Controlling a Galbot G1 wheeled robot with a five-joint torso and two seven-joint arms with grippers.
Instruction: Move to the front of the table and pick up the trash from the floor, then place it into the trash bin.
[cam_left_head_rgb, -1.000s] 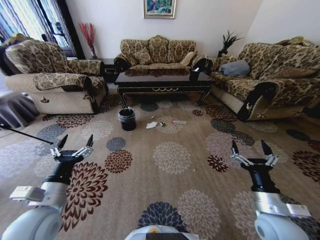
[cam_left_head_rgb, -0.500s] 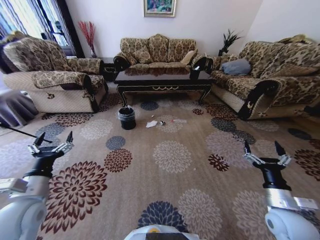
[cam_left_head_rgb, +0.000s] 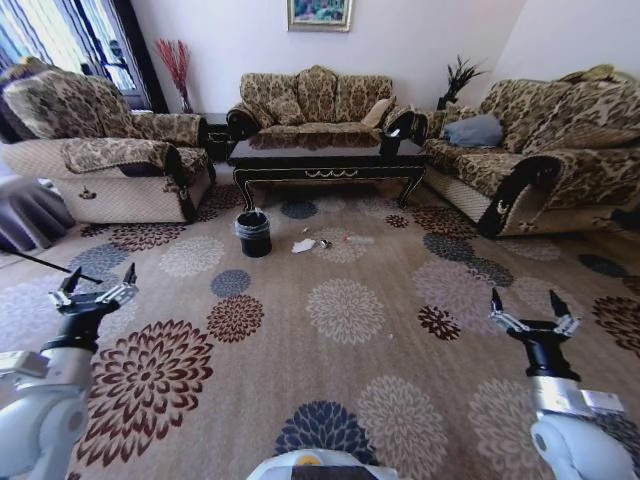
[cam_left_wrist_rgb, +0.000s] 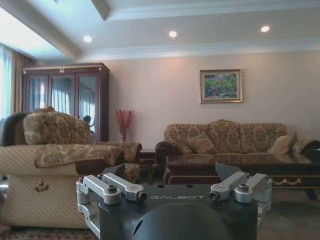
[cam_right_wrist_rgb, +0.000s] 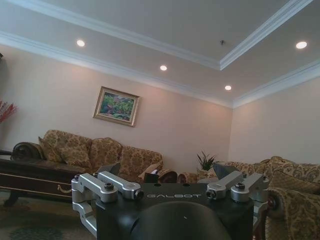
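The dark glossy table (cam_left_head_rgb: 325, 160) stands far ahead in front of the middle sofa. Its apron also shows in the left wrist view as the table (cam_left_wrist_rgb: 280, 177) and in the right wrist view as the table (cam_right_wrist_rgb: 30, 182). On the carpet before it lies the trash: a crumpled white tissue (cam_left_head_rgb: 303, 246), a shiny wrapper (cam_left_head_rgb: 324, 243) and a clear bottle (cam_left_head_rgb: 356, 239). The black trash bin (cam_left_head_rgb: 253, 234) stands left of the trash. My left gripper (cam_left_head_rgb: 97, 291) hangs open low at the left. My right gripper (cam_left_head_rgb: 533, 319) hangs open low at the right. Both are far from the trash.
An armchair (cam_left_head_rgb: 95, 150) sits at the left, a sofa (cam_left_head_rgb: 315, 105) behind the table and another sofa (cam_left_head_rgb: 540, 160) at the right. A thin dark rod (cam_left_head_rgb: 45, 262) lies on the floor at the left. Flower-patterned carpet (cam_left_head_rgb: 345, 310) stretches between me and the table.
The whole view has barely changed, so the table and trash sit about where they were. My left gripper swung out to the left and my right gripper moved lower and rightward; both stay open.
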